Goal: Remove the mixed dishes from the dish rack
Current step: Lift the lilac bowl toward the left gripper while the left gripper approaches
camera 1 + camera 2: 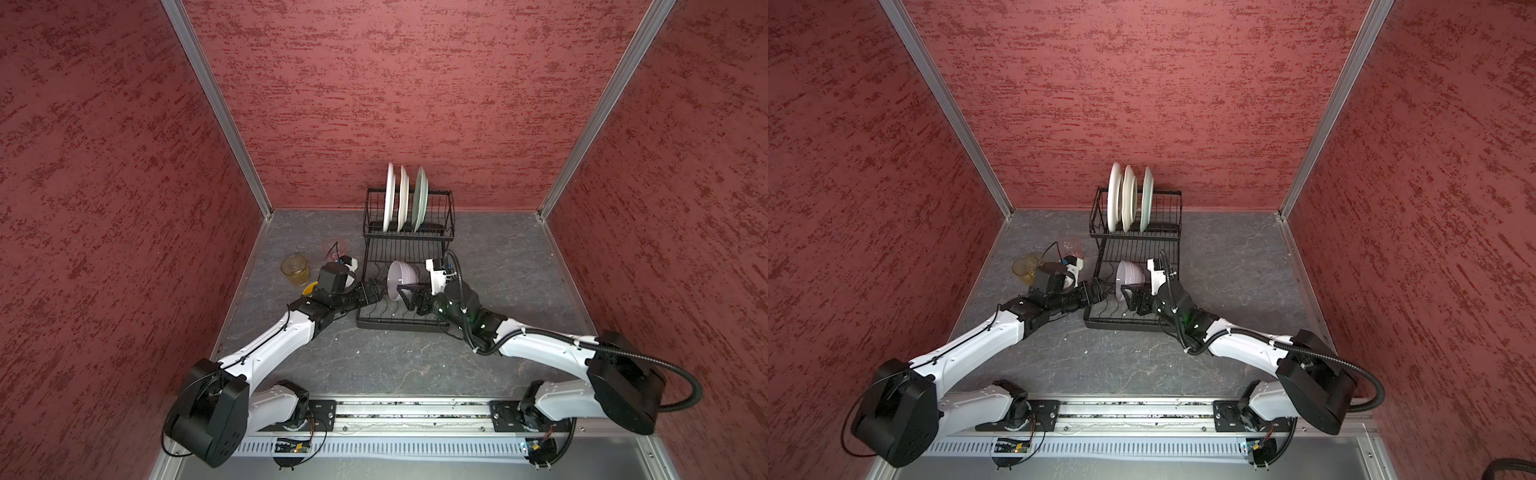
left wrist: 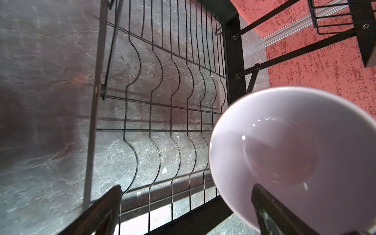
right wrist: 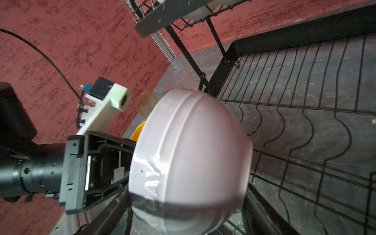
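Gripping the lilac bowl from the right side of the dish rack, the right gripper has its jaws closed on the bowl's outer wall near the base and set fairly wide apart. Exactly where the pads touch is hidden. The bowl is tipped on its side over the middle of the rack's lower flat tier, with its mouth turned toward the rack's left edge. Whether its rim touches the wavy wires I cannot tell.

The left gripper reaches in over the rack's left edge, level with the bowl, spread as wide as it goes and holding nothing. In the left wrist view one of its fingers shows in front of the bowl's open mouth, while the opposite one lies over the rack's wires. The bowl's rim sits between them, but contact cannot be made out. In the right wrist view the bowl's ribbed outside fills the middle, with the open left gripper behind it.

On the rack's raised back tier three plates stand on edge in the slots. The two white plates are toward the rack's left, and the pale green plate is just to their right.

On the tabletop to the rack's left, the amber tumbler stands upright, well apart from the rack. The pink tumbler stands nearer, beside the lower tier's back-left corner, partly hidden by the left arm. The yellow bowl shows only as a sliver under that arm, between the amber tumbler and the rack.
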### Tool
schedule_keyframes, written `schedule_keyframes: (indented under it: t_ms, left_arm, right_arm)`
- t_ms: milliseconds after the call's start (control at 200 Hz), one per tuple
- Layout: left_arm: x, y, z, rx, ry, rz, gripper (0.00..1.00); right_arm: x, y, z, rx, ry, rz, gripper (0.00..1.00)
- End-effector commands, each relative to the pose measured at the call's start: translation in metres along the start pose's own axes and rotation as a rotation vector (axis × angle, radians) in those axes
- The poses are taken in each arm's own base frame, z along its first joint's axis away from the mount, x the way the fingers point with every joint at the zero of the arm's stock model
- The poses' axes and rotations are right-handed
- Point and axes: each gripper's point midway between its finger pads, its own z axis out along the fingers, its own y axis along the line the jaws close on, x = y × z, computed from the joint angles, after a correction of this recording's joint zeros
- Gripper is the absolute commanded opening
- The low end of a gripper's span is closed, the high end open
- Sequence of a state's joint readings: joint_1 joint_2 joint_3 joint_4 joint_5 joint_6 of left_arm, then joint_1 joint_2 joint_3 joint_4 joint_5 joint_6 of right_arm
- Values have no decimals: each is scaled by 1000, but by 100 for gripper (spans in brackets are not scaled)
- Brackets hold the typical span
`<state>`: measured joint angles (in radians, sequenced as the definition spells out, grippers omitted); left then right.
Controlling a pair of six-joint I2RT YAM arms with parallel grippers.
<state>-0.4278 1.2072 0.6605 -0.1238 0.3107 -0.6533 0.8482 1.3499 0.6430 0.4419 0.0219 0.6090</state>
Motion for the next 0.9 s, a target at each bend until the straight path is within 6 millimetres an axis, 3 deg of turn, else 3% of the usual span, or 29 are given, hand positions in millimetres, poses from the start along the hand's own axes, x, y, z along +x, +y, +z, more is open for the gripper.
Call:
schedule_keyframes:
  t_ms: [0, 140, 240, 571, 892]
  left_arm:
    - [-12, -20, 4, 71, -25, 5, 99]
    - [-11, -25, 11, 91, -14, -9, 100]
    - [-11, -29, 14, 117, -12, -18, 94]
    - [-12, -37, 23, 164, 2, -38, 55]
    - [-9, -41, 25, 185, 19, -32, 22]
  right_arm:
    - [-34, 38, -12, -162, -118, 52, 58]
    - [-33, 43, -16, -194, -113, 61, 58]
    - [-33, 47, -17, -214, -107, 56, 59]
    - [-29, 58, -16, -268, -68, 52, 60]
    - [-23, 55, -11, -253, -43, 44, 63]
